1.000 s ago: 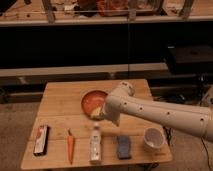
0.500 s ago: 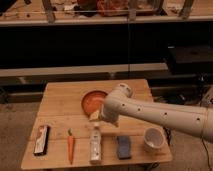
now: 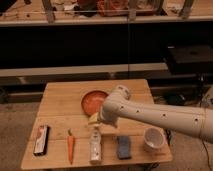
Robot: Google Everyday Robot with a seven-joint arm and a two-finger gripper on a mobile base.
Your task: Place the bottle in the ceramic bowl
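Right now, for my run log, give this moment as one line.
phase: pre-grasp | tool: open, hovering between ceramic bowl and bottle | bottle: lying on table, not held

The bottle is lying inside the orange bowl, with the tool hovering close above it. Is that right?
Not quite. The camera view shows the bottle lying on the table, between the carrot and the blue sponge, not inside the orange bowl. The tool does hover close above it.
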